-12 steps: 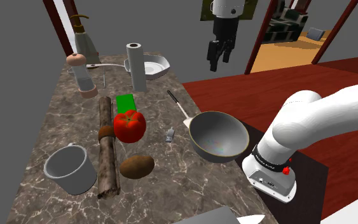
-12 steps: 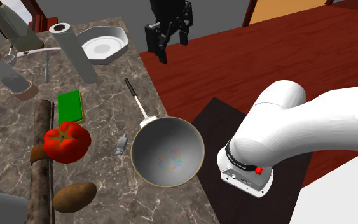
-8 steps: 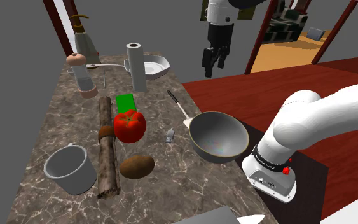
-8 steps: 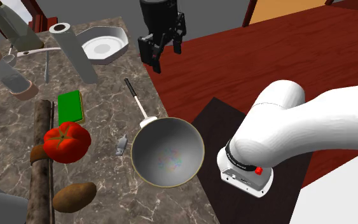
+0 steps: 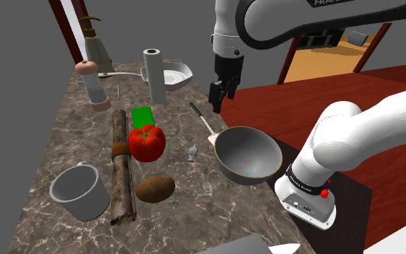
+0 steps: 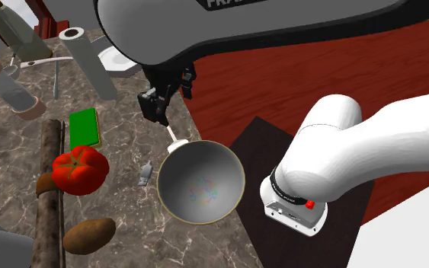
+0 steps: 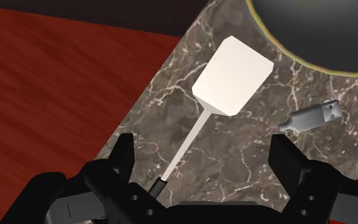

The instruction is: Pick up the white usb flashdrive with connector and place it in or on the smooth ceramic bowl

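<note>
My gripper (image 7: 204,153) hangs spread wide and empty, and the drive (image 7: 311,116) lies on the counter (image 7: 234,168) below, off past one finger (image 7: 287,160) by the pan (image 7: 323,32), its long side running nearly from finger to finger.

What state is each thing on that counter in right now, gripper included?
gripper: open, holding nothing, above the handle of the spatula.
flash drive: lying flat on the counter beside the pan, not held.
bowl: upright, looks empty.
pan: upright, empty.
mug: upright, looks empty.
paper roll: standing on end.
</note>
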Controlling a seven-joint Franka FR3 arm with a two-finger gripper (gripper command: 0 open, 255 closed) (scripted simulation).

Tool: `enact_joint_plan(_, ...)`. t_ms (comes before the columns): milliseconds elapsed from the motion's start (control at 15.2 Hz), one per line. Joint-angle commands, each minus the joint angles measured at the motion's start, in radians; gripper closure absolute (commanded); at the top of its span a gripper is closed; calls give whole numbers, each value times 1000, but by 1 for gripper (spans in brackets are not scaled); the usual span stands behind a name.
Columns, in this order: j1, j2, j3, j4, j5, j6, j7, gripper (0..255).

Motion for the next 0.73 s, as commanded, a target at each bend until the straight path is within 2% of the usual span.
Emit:
enact_joint_plan(0,23,25,37,-16,25,55,21,0)
enact_joint_plan(660,109,225,237,-28,99,331,139,0)
